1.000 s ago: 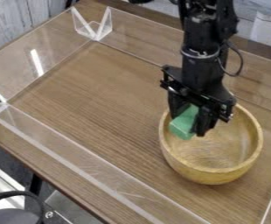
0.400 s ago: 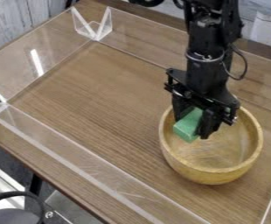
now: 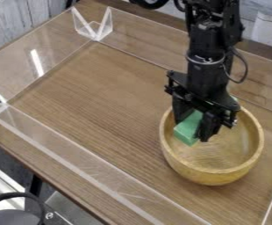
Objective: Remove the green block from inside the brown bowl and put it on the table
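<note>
Block (image 3: 189, 128) sits clamped in my tool (image 3: 199, 120), tilted, inside the bowl (image 3: 215, 165) near its left rim, above the surface (image 3: 91, 97).

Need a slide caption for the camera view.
End effector shut on the green block, inside the brown bowl on the table.

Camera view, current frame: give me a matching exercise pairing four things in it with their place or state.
Things:
1. green block
2. brown bowl
3. hand
4. clear V-shaped stand

Place or state:
A. at the table's far corner
B. closed around the block, pointing down
C. resting on the table, at its right side
D. gripped, tilted, over the bowl's left part

Pairs: 1-D, 2-C, 3-B, 4-A
</note>
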